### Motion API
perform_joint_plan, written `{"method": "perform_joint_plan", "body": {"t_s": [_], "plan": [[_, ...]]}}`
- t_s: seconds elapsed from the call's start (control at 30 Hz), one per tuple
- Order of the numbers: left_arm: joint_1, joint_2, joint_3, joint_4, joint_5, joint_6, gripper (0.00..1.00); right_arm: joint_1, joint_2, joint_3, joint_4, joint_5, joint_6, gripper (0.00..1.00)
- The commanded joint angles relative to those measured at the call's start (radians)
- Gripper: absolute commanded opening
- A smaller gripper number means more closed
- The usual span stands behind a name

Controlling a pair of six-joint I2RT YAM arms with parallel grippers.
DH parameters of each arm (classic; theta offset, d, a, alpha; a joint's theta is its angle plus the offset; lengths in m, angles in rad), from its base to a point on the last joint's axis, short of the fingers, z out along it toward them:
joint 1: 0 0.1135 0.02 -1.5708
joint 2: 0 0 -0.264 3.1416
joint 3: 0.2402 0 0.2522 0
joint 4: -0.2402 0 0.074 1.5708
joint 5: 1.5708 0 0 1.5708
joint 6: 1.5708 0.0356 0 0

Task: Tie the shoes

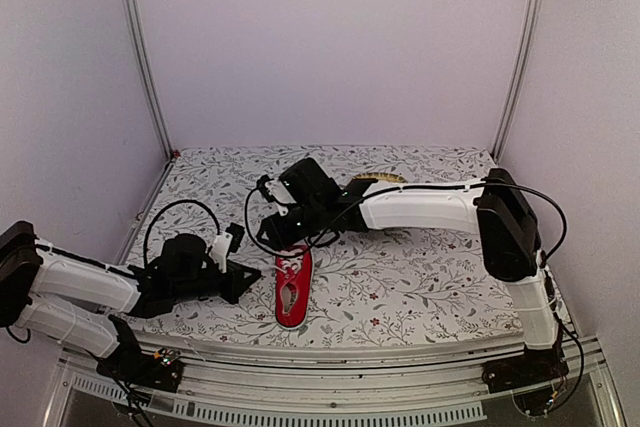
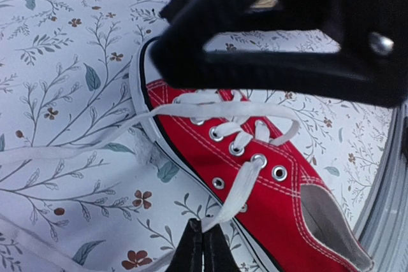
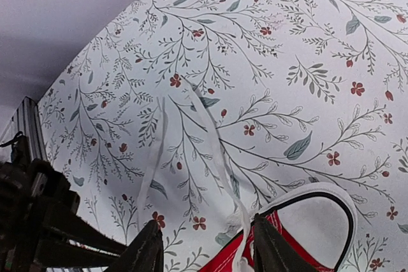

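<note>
Sneaker (image 1: pixel 293 289) lies mid-table (image 1: pixel 430 287) between the arms, the left gripper (image 2: pixel 203 237) clenched on one lace (image 2: pixel 239 186) and the right gripper (image 3: pixel 209 250) released around the second lace (image 3: pixel 220 157), so a hard pull may drag the shoe or unthread it.

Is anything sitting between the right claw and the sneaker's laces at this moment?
Nothing visible does. The right claw stands open just above the toe cap of the sneaker, and a loose white lace runs between its fingers in the wrist view. The left claw is shut on a lace strand beside the shoe.
</note>
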Motion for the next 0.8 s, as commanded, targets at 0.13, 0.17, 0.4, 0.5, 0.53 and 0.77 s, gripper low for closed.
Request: {"method": "perform_joint_plan", "body": {"t_s": [0.13,0.17,0.4,0.5,0.53,0.77], "plan": [[-0.093,-0.016,-0.033,-0.002,-0.063,-0.105,0.0,-0.01,0.207,0.174,-0.106,-0.06,-0.149,0.46],[-0.099,-0.015,-0.042,0.008,-0.069,-0.117,0.0,-0.01,0.221,0.186,-0.107,-0.065,-0.161,0.47],[-0.122,-0.024,-0.075,0.03,-0.108,-0.182,0.0,-0.01,0.314,0.286,-0.174,-0.056,-0.33,0.49],[-0.133,-0.026,-0.066,0.015,-0.108,-0.193,0.0,-0.007,0.329,0.298,-0.206,-0.055,-0.414,0.5],[-0.137,-0.028,-0.063,0.007,-0.111,-0.195,0.0,-0.006,0.33,0.298,-0.215,-0.045,-0.454,0.51],[-0.149,-0.046,-0.058,-0.003,-0.141,-0.226,0.0,0.003,0.343,0.298,-0.275,0.053,-0.606,0.49]]}}
